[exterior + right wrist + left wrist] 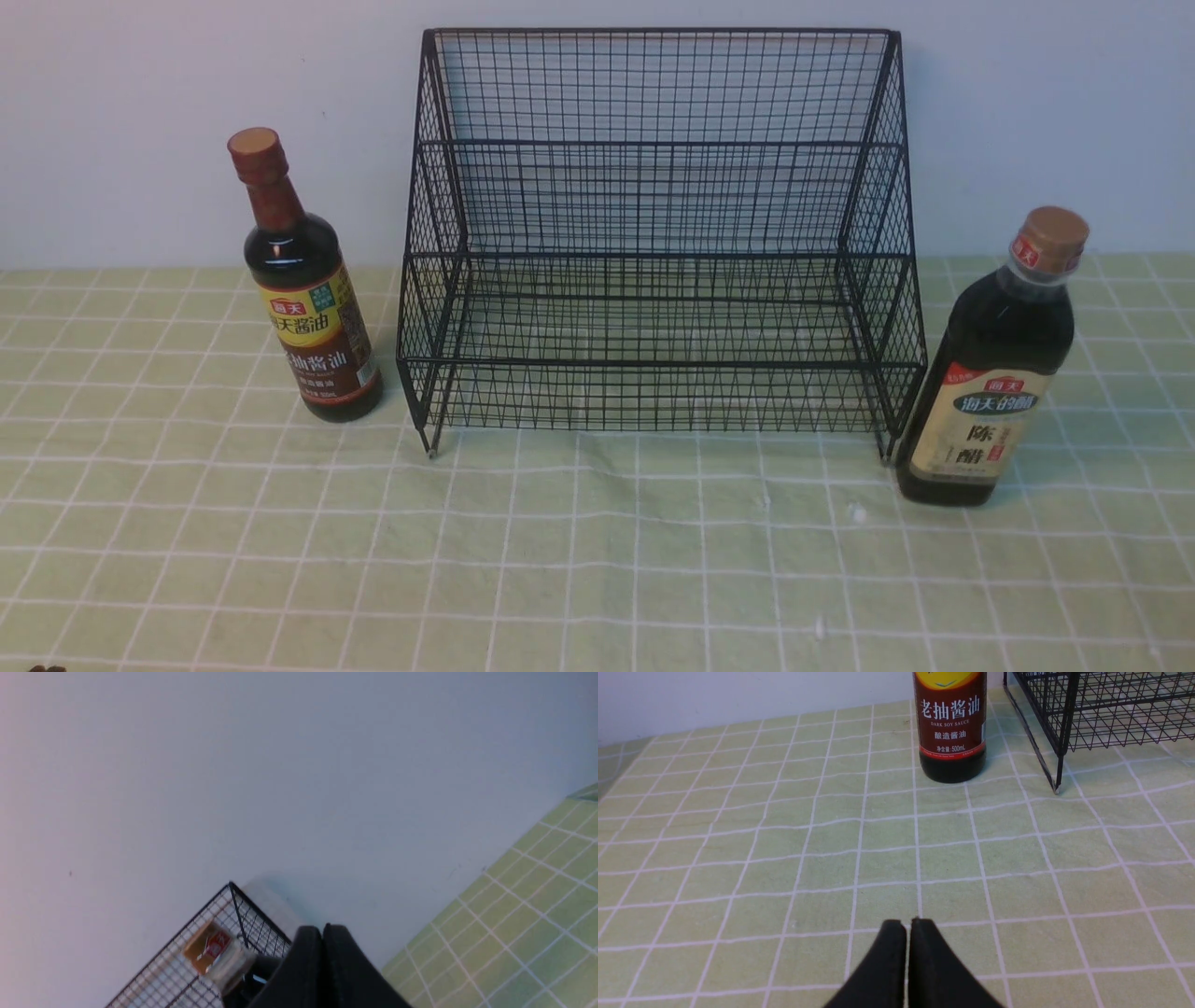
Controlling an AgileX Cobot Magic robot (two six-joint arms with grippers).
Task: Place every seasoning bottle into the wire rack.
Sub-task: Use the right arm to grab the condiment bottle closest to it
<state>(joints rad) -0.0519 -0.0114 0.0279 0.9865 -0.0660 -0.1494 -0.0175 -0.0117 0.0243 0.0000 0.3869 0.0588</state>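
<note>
Wire rack point(653, 144): centre far, backed against wall point(140, 93).
Slim bottle point(308, 308): upright on checked cloth point(597, 560), just left of rack, outside it; top cut off in left wrist view.
Larger bottle point(994, 373): upright, just beside rack's near right foot, outside it; only cap and neck visible in right wrist view.
Left gripper point(908, 924): fingers pressed together, holding nothing; open cloth between it and slim bottle.
Right gripper point(322, 928): fingers together, holding nothing; angled toward wall.
Dark speck point(47, 668): near left edge, cut off, unidentifiable.
</note>
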